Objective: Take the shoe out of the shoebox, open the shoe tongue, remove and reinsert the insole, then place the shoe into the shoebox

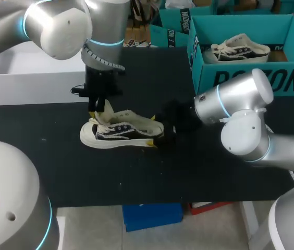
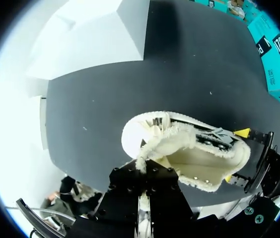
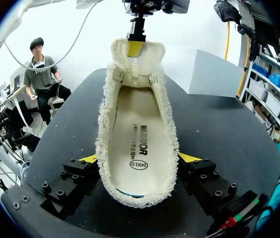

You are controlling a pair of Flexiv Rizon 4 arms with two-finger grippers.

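A cream and black shoe lies on its sole in the middle of the black table. My left gripper hangs over its front end, shut on the raised tongue, which it holds up. In the right wrist view that tongue stands upright at the far end of the shoe. My right gripper straddles the heel, both yellow tips pressed on the fleecy sides. The insole lies flat inside. The teal shoebox stands at the back right.
A second shoe lies inside the teal shoebox. Another teal box stands behind it. A white box occupies the back left of the table.
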